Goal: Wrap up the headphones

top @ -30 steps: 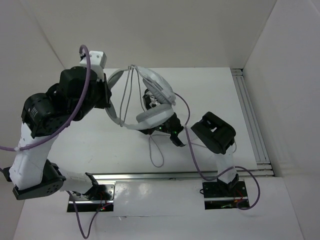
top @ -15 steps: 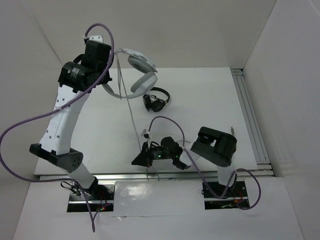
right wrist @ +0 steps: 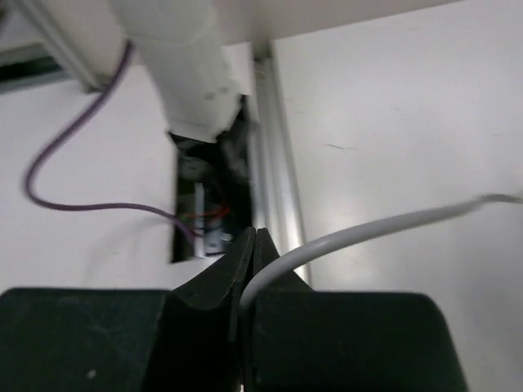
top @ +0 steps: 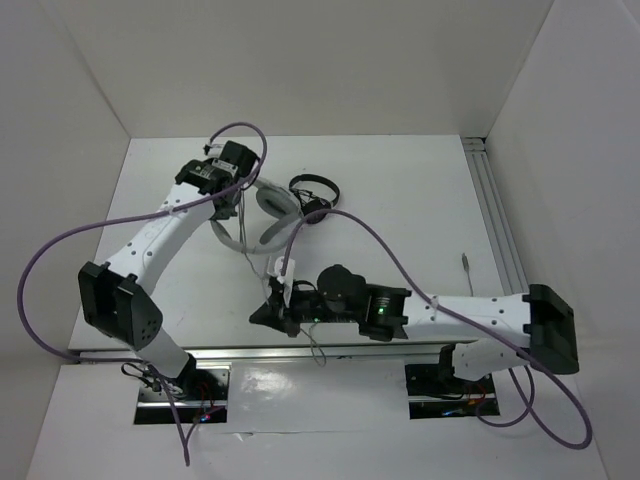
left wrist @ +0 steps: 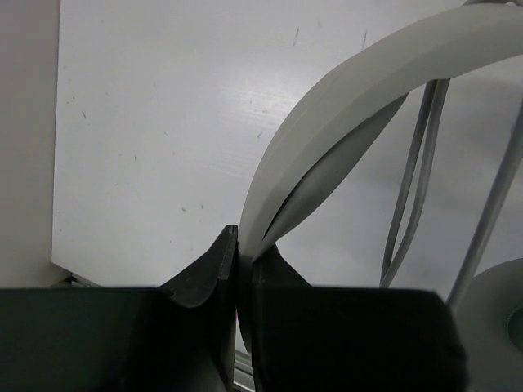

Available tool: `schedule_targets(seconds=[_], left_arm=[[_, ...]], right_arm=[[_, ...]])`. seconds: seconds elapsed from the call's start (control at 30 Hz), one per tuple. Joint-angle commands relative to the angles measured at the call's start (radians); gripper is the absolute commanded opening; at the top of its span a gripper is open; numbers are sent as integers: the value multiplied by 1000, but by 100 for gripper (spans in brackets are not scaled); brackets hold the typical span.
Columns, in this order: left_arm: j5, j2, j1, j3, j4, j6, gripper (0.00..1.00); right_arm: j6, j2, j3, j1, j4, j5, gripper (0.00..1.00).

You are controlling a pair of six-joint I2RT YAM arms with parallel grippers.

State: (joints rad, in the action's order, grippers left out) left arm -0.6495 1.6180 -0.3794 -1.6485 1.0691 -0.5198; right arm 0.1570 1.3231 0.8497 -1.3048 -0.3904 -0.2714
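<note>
The headphones [top: 271,203] are light grey-white and sit at the back centre-left of the table, by my left gripper [top: 234,196]. In the left wrist view that gripper [left wrist: 243,247] is shut on the wide headband [left wrist: 327,110]. Thin grey cable strands [left wrist: 415,175] hang beside the band, and part of an ear cup [left wrist: 494,306] shows at lower right. My right arm stretches left across the front of the table. Its gripper [top: 257,316] sits near the front rail. In the right wrist view it [right wrist: 252,245] is shut on the grey cable [right wrist: 368,228], which curves away to the right.
Smaller black headphones [top: 316,194] lie just right of the grey pair. An aluminium rail [top: 500,235] runs along the table's right side and another [top: 240,352] along the front. A small grey object [top: 466,262] lies at the right. White walls enclose the back and sides.
My left arm has brought the headphones down from high up to the back of the table. My right gripper has shut on the cable and has moved up and towards the front.
</note>
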Motion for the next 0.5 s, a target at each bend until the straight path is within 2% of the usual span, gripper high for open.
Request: schedule_targets(seconds=[0.0, 0.03, 0.07, 0.1, 0.17, 0.23, 0.27, 0.33, 0.37, 0.4, 0.47], left_arm=[[-41, -130, -24, 91, -109, -3, 0], [-20, -174, -33, 161, -109, 10, 0], [-6, -197, -33, 194, -124, 26, 0], [-6, -219, -45, 222, -135, 26, 0], [16, -273, -59, 283, -147, 56, 0], [25, -300, -90, 315, -147, 87, 0], [62, -331, -102, 316, -147, 99, 0], [89, -366, -145, 331, -138, 124, 0], [149, -385, -159, 345, -126, 136, 0], [168, -427, -189, 345, -126, 145, 0], [230, -469, -219, 372, -126, 184, 0]], right_arm=[[-245, -111, 127, -16, 469, 344, 0], [-270, -131, 155, -16, 529, 426, 0], [-293, -131, 210, -16, 626, 581, 0], [-316, -131, 244, -7, 669, 653, 0], [-339, -107, 331, -7, 744, 838, 0], [-399, -88, 360, -7, 745, 950, 0], [-428, -75, 361, -7, 690, 1072, 0], [-558, -74, 338, 16, 577, 1179, 0], [-607, -74, 318, 36, 503, 1217, 0], [-672, -74, 290, 65, 385, 1230, 0], [-683, -74, 290, 169, 313, 1195, 0]])
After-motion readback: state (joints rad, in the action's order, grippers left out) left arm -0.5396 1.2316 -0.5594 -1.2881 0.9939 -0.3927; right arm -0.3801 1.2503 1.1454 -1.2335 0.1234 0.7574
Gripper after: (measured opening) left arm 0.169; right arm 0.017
